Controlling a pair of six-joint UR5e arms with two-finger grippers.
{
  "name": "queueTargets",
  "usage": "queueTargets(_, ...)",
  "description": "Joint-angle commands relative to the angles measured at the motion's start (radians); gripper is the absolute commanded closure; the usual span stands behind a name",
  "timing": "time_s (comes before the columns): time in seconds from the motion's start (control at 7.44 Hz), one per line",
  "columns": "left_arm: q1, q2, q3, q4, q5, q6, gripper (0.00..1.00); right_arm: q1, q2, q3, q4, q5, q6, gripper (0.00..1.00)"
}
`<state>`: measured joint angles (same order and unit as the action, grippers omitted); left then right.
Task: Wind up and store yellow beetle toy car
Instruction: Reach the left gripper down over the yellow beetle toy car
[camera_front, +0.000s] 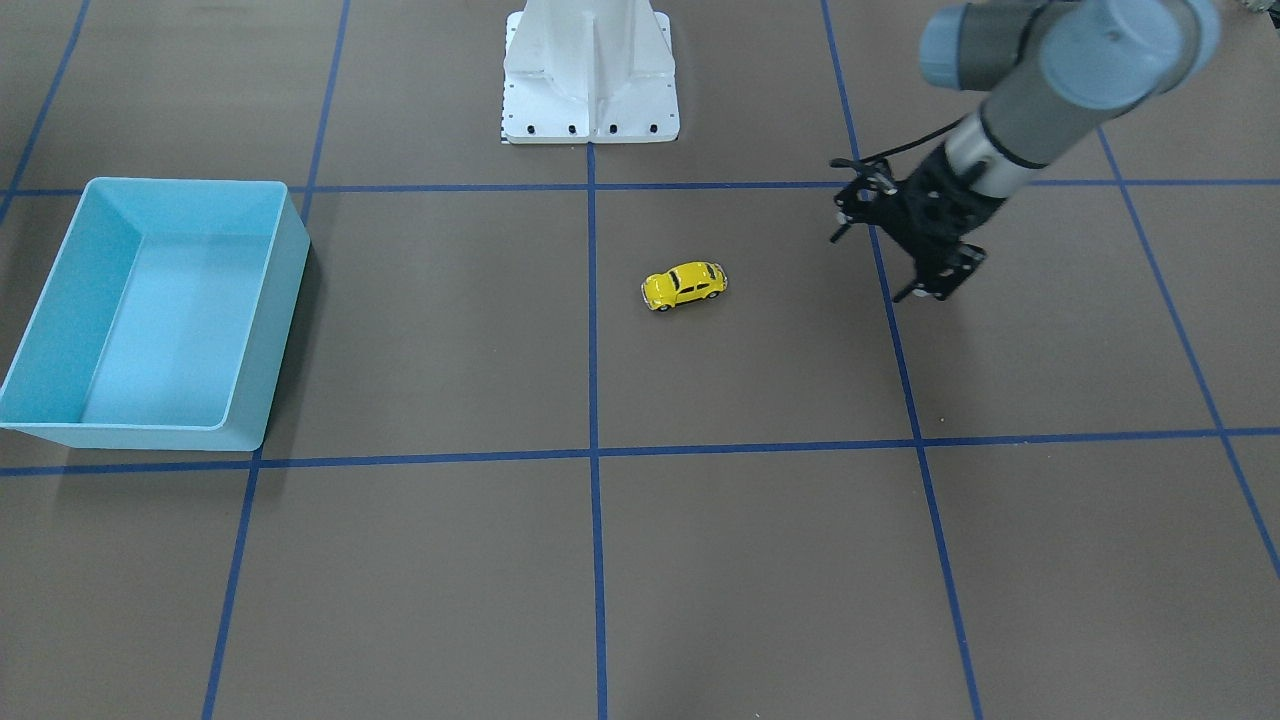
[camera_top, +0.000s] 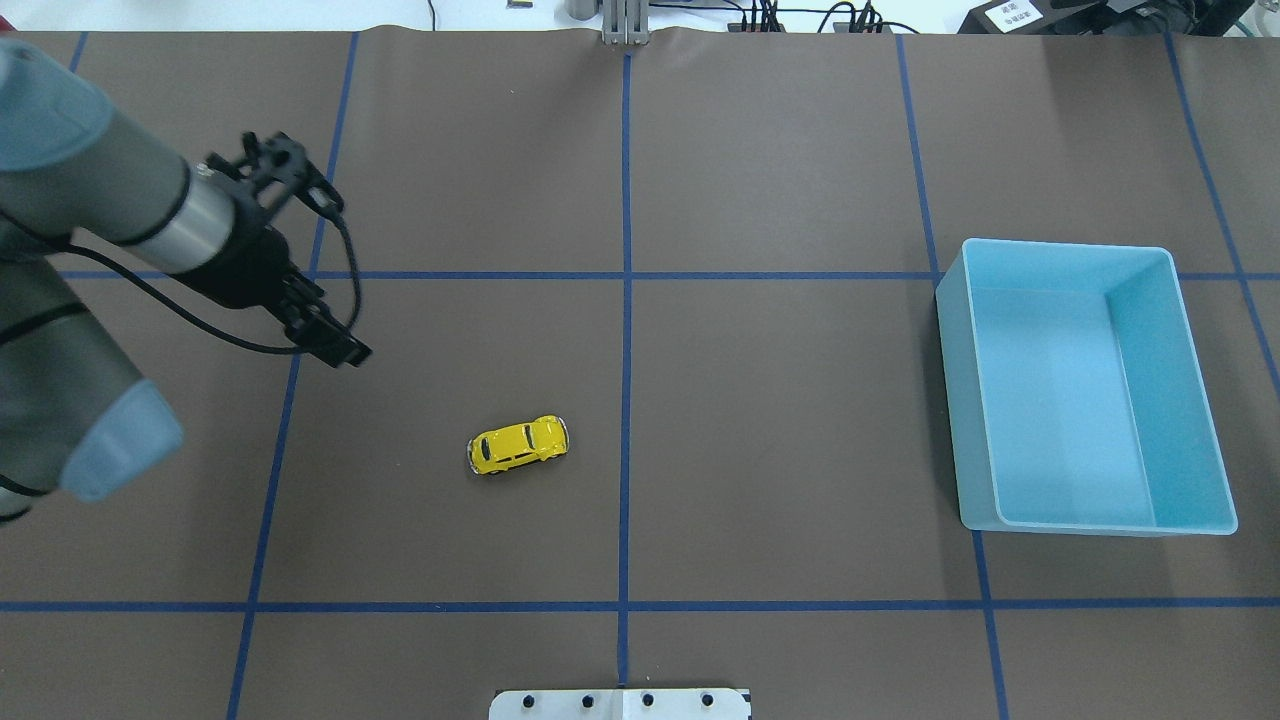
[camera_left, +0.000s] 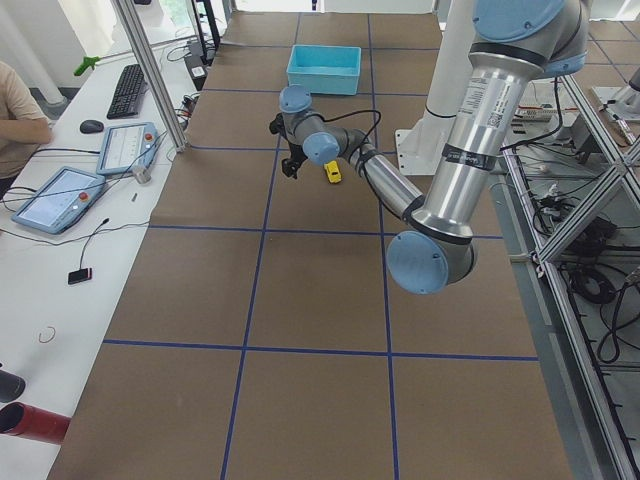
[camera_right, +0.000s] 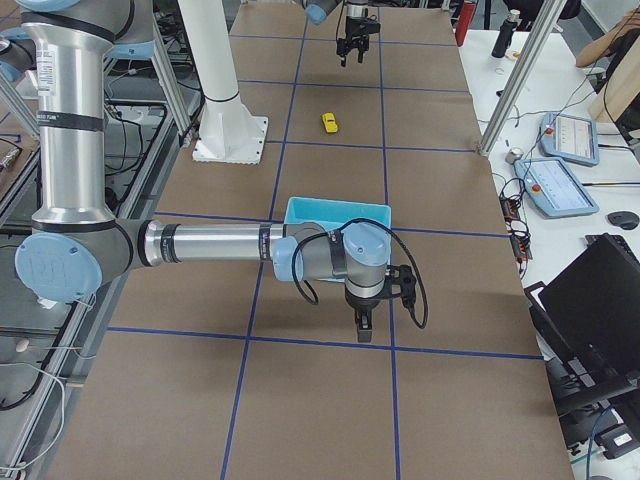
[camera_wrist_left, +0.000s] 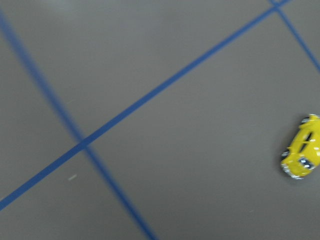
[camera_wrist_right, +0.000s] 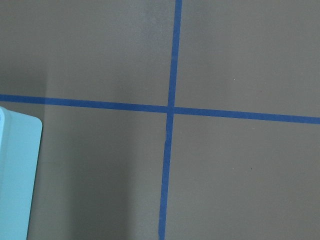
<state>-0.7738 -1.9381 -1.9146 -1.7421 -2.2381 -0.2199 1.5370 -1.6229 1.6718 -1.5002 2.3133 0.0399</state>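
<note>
Brown table (camera_top: 800, 450) | yellow beetle toy car (camera_top: 519, 445) loose | left pincer (camera_top: 338, 345) parted, empty | right pincer (camera_right: 363, 322) empty, parted or shut unclear

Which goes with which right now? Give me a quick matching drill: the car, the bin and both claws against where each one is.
Things:
1. yellow beetle toy car
2. blue bin
3. left claw
4. right claw

Places or states:
A. empty, on the robot's right
B. on its wheels, near the centre tape line
C. just outside the bin, pointing down
D. on the robot's left, holding nothing, apart from the car

Pairs: 1-B, 2-A, 3-D, 4-C
</note>
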Motion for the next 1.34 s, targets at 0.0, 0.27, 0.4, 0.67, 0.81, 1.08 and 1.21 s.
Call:
queueTargets(0.0,0.163,-0.102,0.008,0.006,0.074,0.002,0.00,0.000,0.000,-0.004,0.000,0.000,0.000,0.00)
queueTargets(0.27,0.182,-0.116,0.008,-0.005,0.147,0.054,0.00,0.000,0.000,-0.004,0.000,0.000,0.000,0.00)
queueTargets(0.4,0.182,-0.117,0.009,0.009,0.211,0.290,0.00,0.000,0.000,-0.004,0.000,-0.002,0.002,0.00)
queueTargets(0.67,0.221,-0.155,0.043,0.114,0.229,0.367,0.00,0.002,0.000,-0.001,0.000,-0.002,0.000,0.00)
queueTargets(0.81,0.247,-0.191,0.067,0.165,0.295,0.440,0.00,0.002,0.000,-0.004,0.000,-0.002,0.000,0.00)
queueTargets(1.08,0.269,-0.261,0.121,0.228,0.343,0.449,0.00,0.002,0.000,-0.004,0.000,-0.002,0.000,0.00)
queueTargets(1.21,0.272,-0.278,0.159,0.226,0.351,0.433,0.00,0.002,0.000,-0.006,0.000,-0.002,0.002,0.00)
